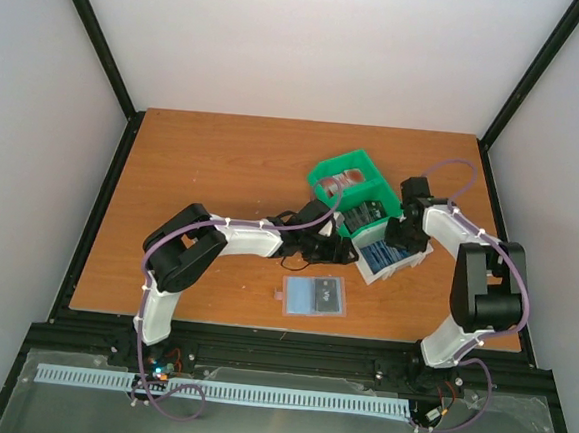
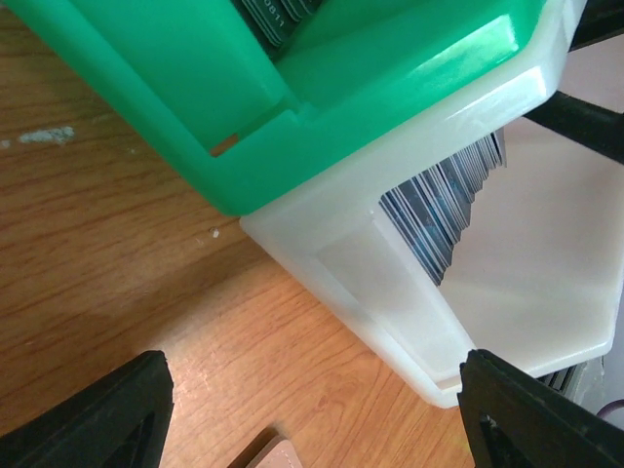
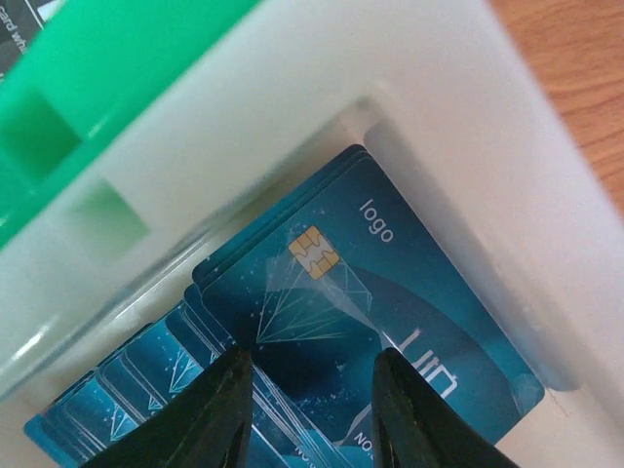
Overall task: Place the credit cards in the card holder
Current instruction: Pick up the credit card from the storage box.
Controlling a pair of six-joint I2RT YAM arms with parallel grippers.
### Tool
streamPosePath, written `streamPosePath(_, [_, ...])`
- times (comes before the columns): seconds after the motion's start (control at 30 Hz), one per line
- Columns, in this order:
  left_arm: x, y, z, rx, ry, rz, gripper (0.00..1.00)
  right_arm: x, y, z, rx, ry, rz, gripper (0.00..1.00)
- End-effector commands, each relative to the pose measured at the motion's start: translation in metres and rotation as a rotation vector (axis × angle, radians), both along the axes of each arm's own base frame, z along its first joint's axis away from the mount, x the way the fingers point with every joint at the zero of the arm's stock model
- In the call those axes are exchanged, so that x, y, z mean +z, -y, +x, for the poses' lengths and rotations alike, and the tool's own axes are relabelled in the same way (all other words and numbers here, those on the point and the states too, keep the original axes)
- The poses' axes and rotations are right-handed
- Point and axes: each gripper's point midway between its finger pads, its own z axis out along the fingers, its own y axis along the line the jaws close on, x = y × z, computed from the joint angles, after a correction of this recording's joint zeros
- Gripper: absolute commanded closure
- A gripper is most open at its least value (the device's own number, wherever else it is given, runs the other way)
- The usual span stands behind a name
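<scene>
Credit cards [image 3: 390,263] in three stacks (one tray [image 1: 325,174]), one card holder [image 1: 313,297] nearby

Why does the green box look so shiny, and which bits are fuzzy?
Left wrist view: light glints off the glossy green tray, and the close left fingers look soft. Right wrist view: the top blue card is sharp, the right fingers blurred.

Bright, even light left only soft shadows; glare streaked the green-and-white tray's [image 2: 458,58] rim, and the wooden tabletop [image 3: 575,88] beside it was blurred.
</scene>
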Motion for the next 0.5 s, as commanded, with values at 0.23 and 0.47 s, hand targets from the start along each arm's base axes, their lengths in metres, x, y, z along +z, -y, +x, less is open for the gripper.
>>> streamPosePath(0.23, [0.007, 0.005, 0.008, 0.005, 0.011, -0.022, 0.18, 0.017, 0.007, 0.006, -0.060, 0.051, 0.089, 0.66])
streamPosePath(0.47, [0.007, 0.004, 0.008, 0.007, 0.008, -0.021, 0.18, 0.027, 0.014, 0.009, -0.079, 0.086, 0.064, 0.73])
